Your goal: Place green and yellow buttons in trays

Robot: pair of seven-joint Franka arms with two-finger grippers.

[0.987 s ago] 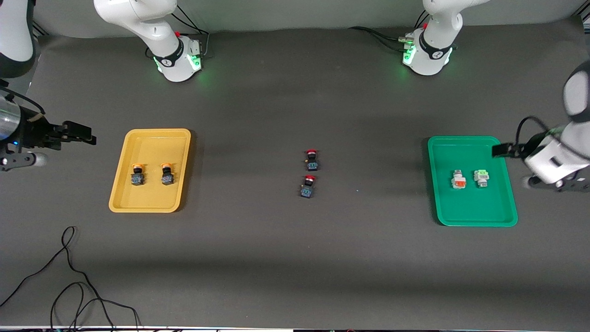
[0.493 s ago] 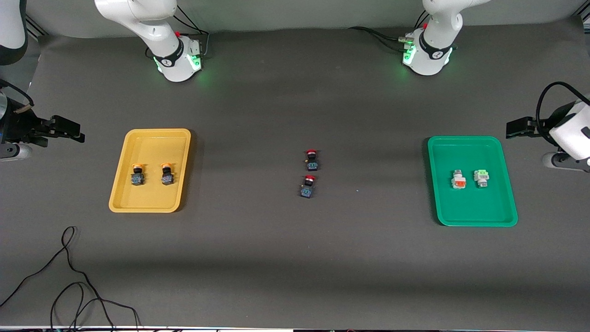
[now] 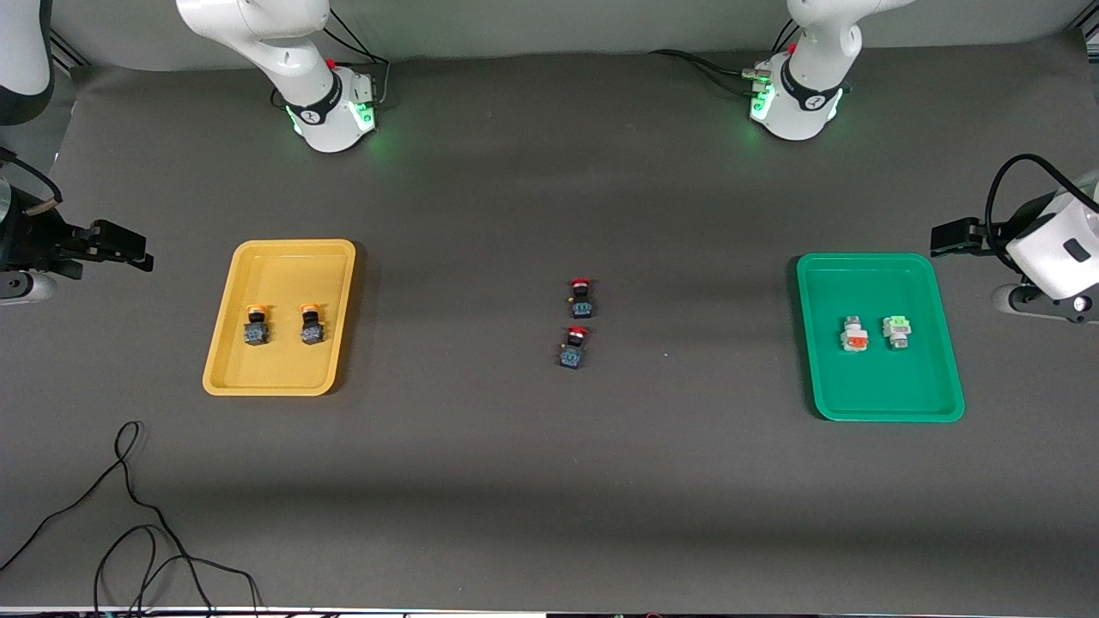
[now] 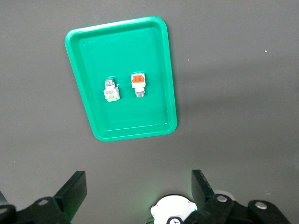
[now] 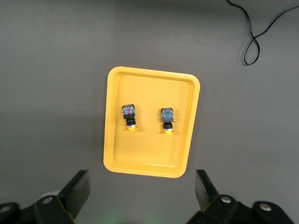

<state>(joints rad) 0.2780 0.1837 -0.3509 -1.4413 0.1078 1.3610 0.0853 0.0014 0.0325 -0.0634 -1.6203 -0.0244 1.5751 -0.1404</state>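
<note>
Both arms have drawn back toward the table's ends since a second ago, when each gripper hung close beside its tray; buttons and trays lie as they did. Nearest the front camera is a loose black cable (image 3: 129, 515) at about seven o'clock on the table (image 3: 549, 481). Next come the trays: the yellow tray (image 3: 225, 360) at nine o'clock holds two yellow-capped buttons (image 3: 256, 326) side by side, lying on their sides, apart from each other and from the rim; the green tray (image 3: 944, 403) at three o'clock holds two white buttons (image 3: 853, 335), one orange-faced, one light green, just beside each other. At the centre two red-capped buttons (image 3: 580, 298) lie on the bare mat, one slightly nearer the camera. The right gripper (image 3: 129, 249) hangs over the mat at the right arm's end, fingers spread wide, holding nothing. The left gripper (image 3: 949, 238) hangs over the mat past the green tray's rim, likewise spread and empty.
</note>
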